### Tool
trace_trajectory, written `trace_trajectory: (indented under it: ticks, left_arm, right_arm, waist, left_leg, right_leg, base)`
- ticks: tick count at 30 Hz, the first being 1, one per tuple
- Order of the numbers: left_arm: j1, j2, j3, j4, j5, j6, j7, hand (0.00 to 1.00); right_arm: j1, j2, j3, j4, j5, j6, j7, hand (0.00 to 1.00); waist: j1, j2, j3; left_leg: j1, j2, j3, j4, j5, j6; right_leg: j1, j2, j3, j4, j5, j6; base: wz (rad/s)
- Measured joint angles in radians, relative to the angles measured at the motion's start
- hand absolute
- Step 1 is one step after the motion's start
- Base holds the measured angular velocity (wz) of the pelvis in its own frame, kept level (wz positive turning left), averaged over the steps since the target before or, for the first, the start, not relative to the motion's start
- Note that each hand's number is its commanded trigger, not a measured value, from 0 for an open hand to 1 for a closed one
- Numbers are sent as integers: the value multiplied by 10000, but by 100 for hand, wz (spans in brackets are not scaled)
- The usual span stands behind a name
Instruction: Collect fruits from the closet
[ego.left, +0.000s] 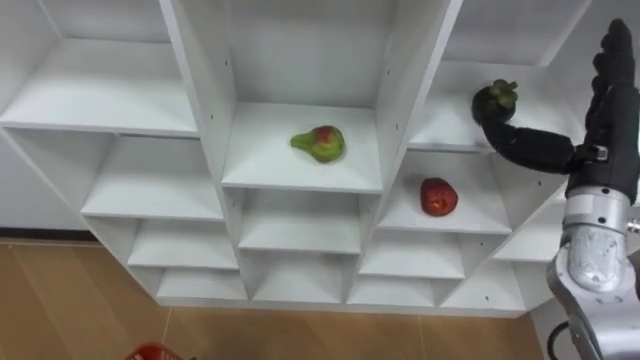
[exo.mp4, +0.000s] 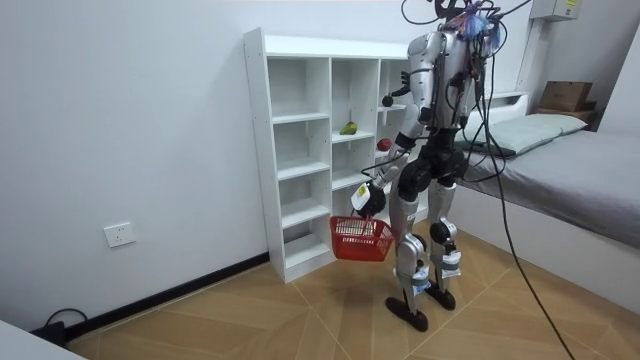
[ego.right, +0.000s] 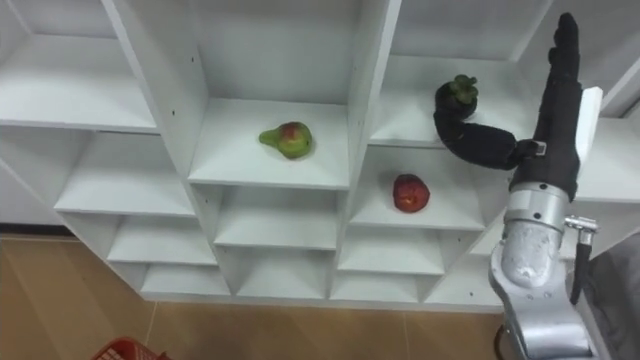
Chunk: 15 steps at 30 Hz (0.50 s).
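1. Step in hand, as I read it: grabbing the mangosteen (ego.left: 495, 98), which sits in the closet (ego.left: 200, 90) one column right of the pear (ego.left: 320, 143) and a bit higher.
2. The right hand (ego.left: 610, 100) is well right of the pear. Its fingers are straight, pressed together and pointing up, and the thumb sticks out sideways with its tip right at the mangosteen's underside. It isn't pinching anything, and the fruit is on its shelf, not lifted.
3. To do this well, I'd bring the palm in closer behind the fruit before curling. With just a thumb on it, a round fruit will probably roll to the back of the shelf. Curl the fingers over the top and the thumb under, then pull straight out, clear of the shelf edge.
4. Watch the divider on the right side of that compartment, since there's not much room there for the wrist.
5. The red basket (exo.mp4: 360, 238) hangs from the left hand (exo.mp4: 367, 200), down low and left of the pear. How that hand grips it I can't tell from across the room.
6. Count: three fruits, all on the shelves. That's one pear, one mangosteen, and one red apple (ego.left: 438, 196) on the shelf down and right of the pear. One basket, one closet.
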Motion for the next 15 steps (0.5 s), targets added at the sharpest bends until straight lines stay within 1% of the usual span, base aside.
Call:
trace_trajectory:
  ticks: [2, 5, 7, 8, 9, 10, 11, 15]
  left_arm:
    - [-3, 1, -18, -17, 19, 90, -8, 100]
    - [21, 25, -10, -207, 258, 311, -89, 100]
    - [65, 23, 21, -527, 489, 457, -233, 100]
    - [67, 22, 56, -590, 598, 457, -278, 100]
    - [49, 18, 110, -640, 765, 454, -338, 100]
    - [46, -11, 230, -656, 849, 447, -348, 100]
    - [38, -19, 281, -662, 863, 447, -348, 100]
    - [73, -21, 471, -666, 881, 448, -348, 100]
  right_arm:
    - [-258, 1, -6, 315, 16, 16, 5, 0]
    - [-524, 0, -25, 666, 12, 200, 11, 0]
    - [-727, 0, -26, 1045, 15, 218, 163, 0]
    - [-781, 0, -28, 1104, 14, 277, 225, 0]
    - [-809, -1, -29, 1124, 10, 380, 377, 0]
    - [-809, -2, -29, 1178, 3, 392, 545, 0]
    - [-812, -4, -31, 1221, 20, 392, 624, 0]
    - [-883, -15, -35, 1761, 225, 410, 1032, 0]
  waist:
    - [25, 1, 0]
    - [69, 10, -1]
    - [99, 38, -4]
    - [108, 45, -4]
    - [188, 79, -23]
    - [279, 119, -50]
    - [294, 137, -63]
    - [336, 170, -58]
  left_leg:
    - [-35, -2, -3, 38, 0, 0]
    - [-109, -1, -60, 109, -1, 0]
    - [-168, 5, -108, 147, -1, 0]
    - [-182, 4, -117, 161, -1, 0]
    - [-173, 8, -137, 161, -1, 0]
    - [-144, 7, -156, 161, -1, -1]
    - [-134, 5, -179, 161, -1, -1]
    - [6, -8, -270, 148, 0, -1]
  right_leg:
    - [7, -11, -49, 9, 1, 1]
    - [2, -22, -148, 15, 1, 2]
    - [-18, -50, -180, 18, 2, 1]
    - [-22, -64, -177, 19, 2, 1]
    - [-11, -74, -172, 18, 2, 1]
    - [23, -72, -185, 19, 2, 1]
    - [41, -74, -226, 19, 2, 1]
    - [237, -85, -341, 0, 0, 4]
  base:
    - [6]
    - [10]
    - [6]
    - [5]
    - [0]
    - [0]
    - [9]
    - [7]
